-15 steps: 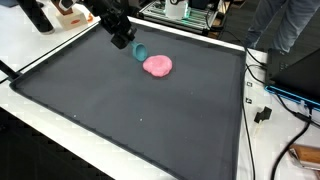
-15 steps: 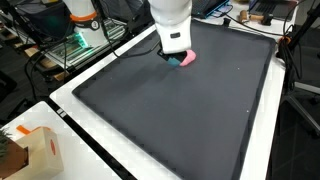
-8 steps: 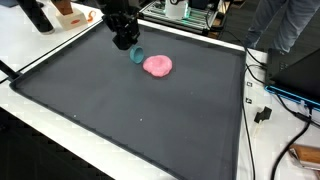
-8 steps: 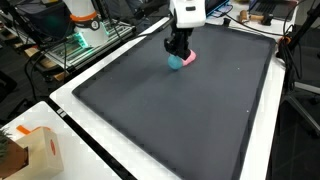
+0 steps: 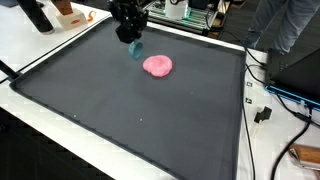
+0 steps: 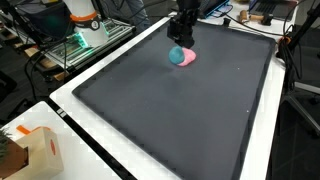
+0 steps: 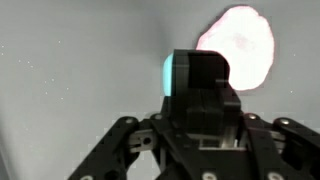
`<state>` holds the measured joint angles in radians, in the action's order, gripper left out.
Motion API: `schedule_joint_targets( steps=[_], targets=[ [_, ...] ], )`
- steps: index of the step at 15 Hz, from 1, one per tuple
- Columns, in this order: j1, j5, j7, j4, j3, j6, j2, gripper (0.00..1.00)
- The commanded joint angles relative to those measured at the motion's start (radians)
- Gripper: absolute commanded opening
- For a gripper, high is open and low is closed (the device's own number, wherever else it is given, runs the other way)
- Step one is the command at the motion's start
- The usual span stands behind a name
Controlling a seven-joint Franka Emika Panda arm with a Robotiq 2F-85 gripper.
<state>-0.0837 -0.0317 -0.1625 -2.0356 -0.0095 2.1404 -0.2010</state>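
The white worktop [image 5: 45, 45] carried the big dark mat [image 5: 140, 120]. Over the mat's far side my hand [image 5: 133, 42] had risen and drifted toward the rim in the last 1 second. The pink lump [image 5: 157, 66] lay unmoved, flat on the mat. My hand was half closed on the small teal piece [image 5: 136, 51], which hung near the lump. I judged it lifted and free to carry.
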Motion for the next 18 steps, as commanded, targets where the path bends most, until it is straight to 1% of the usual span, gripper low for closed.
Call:
schedule_joint_targets(
  steps=[1,5,6,7,9,13,15,18],
  targets=[
    [0.008,-0.005,-0.009,-0.004,0.013,-0.003,0.008,0.50],
    [0.007,-0.007,-0.012,-0.012,0.014,-0.003,0.015,0.50],
    [0.007,-0.007,-0.012,-0.012,0.014,-0.003,0.015,0.25],
    [-0.004,-0.033,-0.031,-0.016,0.016,-0.005,0.020,0.25],
    [-0.038,-0.120,-0.099,-0.028,0.024,-0.009,0.034,0.25],
    [-0.116,-0.341,-0.281,-0.027,0.053,-0.048,0.033,0.25],
    [-0.166,-0.461,-0.387,-0.014,0.074,-0.098,0.014,0.25],
    [-0.230,-0.609,-0.526,0.012,0.107,-0.203,-0.026,0.25]
  ],
)
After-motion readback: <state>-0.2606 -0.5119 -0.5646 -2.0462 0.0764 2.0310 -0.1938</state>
